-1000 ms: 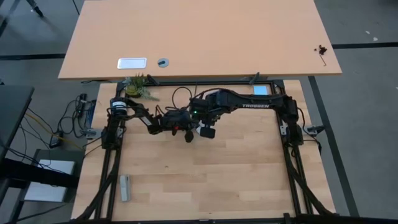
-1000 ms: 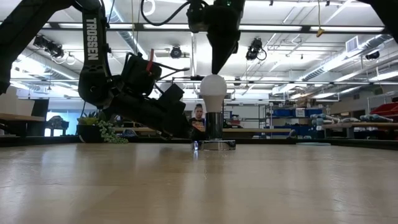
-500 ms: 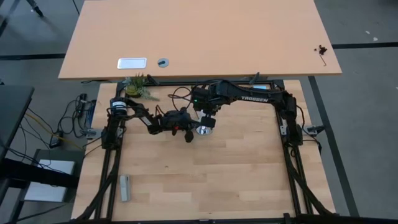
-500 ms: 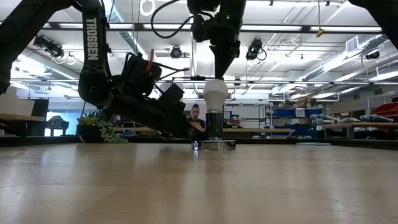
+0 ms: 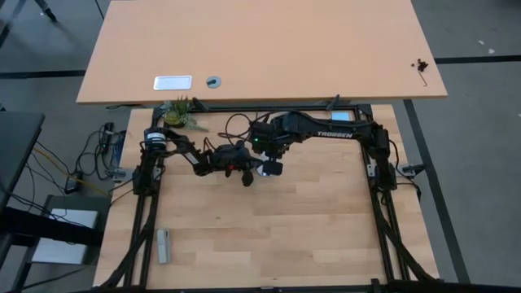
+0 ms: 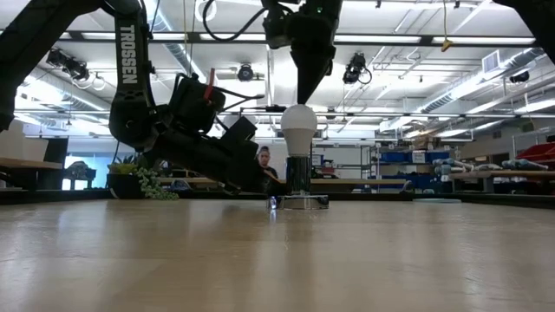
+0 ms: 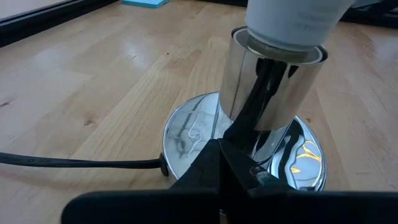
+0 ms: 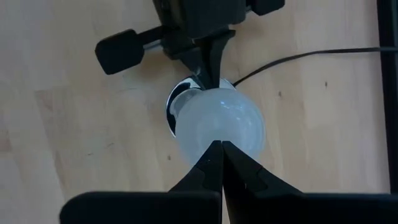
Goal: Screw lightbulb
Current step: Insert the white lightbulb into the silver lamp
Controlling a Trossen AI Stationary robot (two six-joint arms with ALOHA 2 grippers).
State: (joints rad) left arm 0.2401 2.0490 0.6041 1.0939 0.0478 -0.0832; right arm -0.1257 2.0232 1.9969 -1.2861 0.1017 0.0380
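We judge lightbulb (image 6: pixel 299 120) seated upright in socket (image 7: pixel 272 93); tightness unknown. Right gripper (image 6: pixel 303 95) closed, empty, above lightbulb. Left gripper (image 7: pixel 225 144) closed beside socket base.

A frosted matt lightbulb (image 8: pixel 219 129) is seated in a mirror-polished metal socket (image 7: pixel 268 93) on a smooth wood-grain surface (image 7: pixel 93 81).
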